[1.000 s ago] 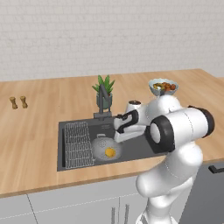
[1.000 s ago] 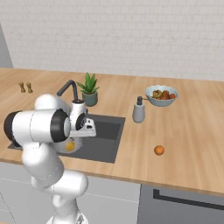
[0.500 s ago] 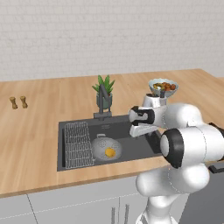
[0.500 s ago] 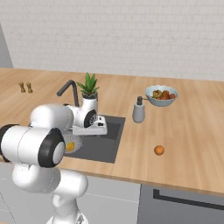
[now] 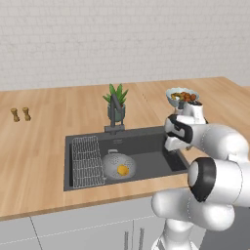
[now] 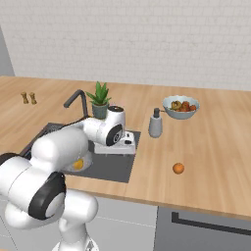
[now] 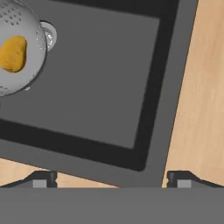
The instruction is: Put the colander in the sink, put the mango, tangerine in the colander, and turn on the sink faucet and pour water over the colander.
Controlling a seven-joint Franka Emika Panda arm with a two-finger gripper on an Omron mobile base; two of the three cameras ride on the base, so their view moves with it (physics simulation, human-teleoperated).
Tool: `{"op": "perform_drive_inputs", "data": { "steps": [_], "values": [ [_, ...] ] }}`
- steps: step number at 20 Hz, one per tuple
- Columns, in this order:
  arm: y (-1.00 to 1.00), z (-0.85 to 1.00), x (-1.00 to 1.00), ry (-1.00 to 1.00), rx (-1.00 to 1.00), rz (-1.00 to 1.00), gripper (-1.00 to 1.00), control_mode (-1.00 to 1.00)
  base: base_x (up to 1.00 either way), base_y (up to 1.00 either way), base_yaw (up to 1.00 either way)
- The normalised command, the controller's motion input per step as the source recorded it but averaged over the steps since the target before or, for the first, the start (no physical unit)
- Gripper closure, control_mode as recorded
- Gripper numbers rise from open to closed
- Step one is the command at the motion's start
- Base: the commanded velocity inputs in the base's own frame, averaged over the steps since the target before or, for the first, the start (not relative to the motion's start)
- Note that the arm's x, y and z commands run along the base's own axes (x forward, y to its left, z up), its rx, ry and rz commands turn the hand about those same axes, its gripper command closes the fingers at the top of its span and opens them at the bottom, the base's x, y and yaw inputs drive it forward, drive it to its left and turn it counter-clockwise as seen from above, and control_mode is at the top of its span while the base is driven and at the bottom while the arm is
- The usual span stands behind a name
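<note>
The grey colander (image 5: 115,164) sits in the dark sink (image 5: 146,146) beside the wire rack, with the yellow mango (image 5: 122,170) inside it. In the hand view the colander (image 7: 19,26) and mango (image 7: 13,53) lie at the upper left, and bare sink floor (image 7: 100,83) is below the hand. My gripper (image 7: 111,180) is open and empty over the sink's right front corner (image 5: 172,145). The tangerine (image 6: 178,168) rests on the counter well right of the sink. The faucet (image 5: 115,110) stands behind the basin, and no water is visible.
A potted plant (image 5: 116,99) stands behind the faucet. A pale fruit bowl (image 6: 181,106) and a grey soap dispenser (image 6: 156,123) are at the back right. Two small shakers (image 5: 20,114) stand far left. Bare wooden counter (image 6: 215,147) surrounds the tangerine.
The hand has swung right across the sink, away from the colander toward the basin's right edge. Its jaws have stayed open. The mango stays in the colander.
</note>
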Motion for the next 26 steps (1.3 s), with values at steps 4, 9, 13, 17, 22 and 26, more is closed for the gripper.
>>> {"op": "perform_drive_inputs", "data": {
  "steps": [4, 9, 13, 17, 22, 26],
  "values": [
    [-0.70, 0.28, -0.24, 0.00, 0.00, -0.07, -1.00, -1.00, 0.00, 0.00, 0.00],
    [-0.71, 0.07, -0.13, 0.00, 0.00, -0.04, -1.00, -1.00, 0.00, 0.00, 0.00],
    [-0.61, 0.00, 0.00, 0.00, 0.00, 0.00, -1.00, -1.00, 0.00, 0.00, 0.00],
    [-0.54, 0.00, 0.01, 0.00, 0.00, 0.00, -1.00, -1.00, 0.00, 0.00, 0.00],
    [-0.54, 0.00, 0.03, 0.00, 0.00, -0.01, -1.00, -1.00, 0.00, 0.00, 0.00],
    [-0.51, 0.00, 0.07, 0.03, 0.00, -0.06, -1.00, -1.00, 0.00, 0.00, 0.00]
  ]
}}
